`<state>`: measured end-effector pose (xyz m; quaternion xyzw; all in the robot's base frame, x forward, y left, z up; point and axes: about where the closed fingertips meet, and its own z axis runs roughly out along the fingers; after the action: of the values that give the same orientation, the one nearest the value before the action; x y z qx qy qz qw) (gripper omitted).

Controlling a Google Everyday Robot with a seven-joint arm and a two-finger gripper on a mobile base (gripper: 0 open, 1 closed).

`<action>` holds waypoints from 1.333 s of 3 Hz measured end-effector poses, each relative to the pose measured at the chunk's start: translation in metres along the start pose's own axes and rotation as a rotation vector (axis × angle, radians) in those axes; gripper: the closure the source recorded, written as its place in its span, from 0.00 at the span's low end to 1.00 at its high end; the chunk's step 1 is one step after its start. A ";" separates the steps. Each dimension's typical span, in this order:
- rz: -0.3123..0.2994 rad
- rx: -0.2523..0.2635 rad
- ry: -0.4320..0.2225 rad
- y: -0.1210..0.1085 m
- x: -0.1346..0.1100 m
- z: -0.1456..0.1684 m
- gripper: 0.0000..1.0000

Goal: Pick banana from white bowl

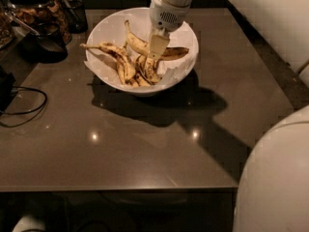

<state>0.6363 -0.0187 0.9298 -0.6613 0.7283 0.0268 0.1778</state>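
Banana (173, 52) in white bowl (104, 30), beneath jaws

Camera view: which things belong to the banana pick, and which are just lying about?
Job: white bowl; banana with the dark tip; gripper, down in the bowl over the pile.
Lying about: other bananas; glass jar; black cable on the table.
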 end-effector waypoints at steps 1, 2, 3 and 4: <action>-0.028 0.015 0.050 0.015 -0.009 -0.016 1.00; -0.073 0.024 0.094 0.040 -0.018 -0.036 1.00; -0.074 0.030 0.090 0.040 -0.019 -0.038 1.00; -0.092 0.025 0.087 0.052 -0.018 -0.040 1.00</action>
<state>0.5782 -0.0064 0.9619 -0.6923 0.7044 -0.0195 0.1551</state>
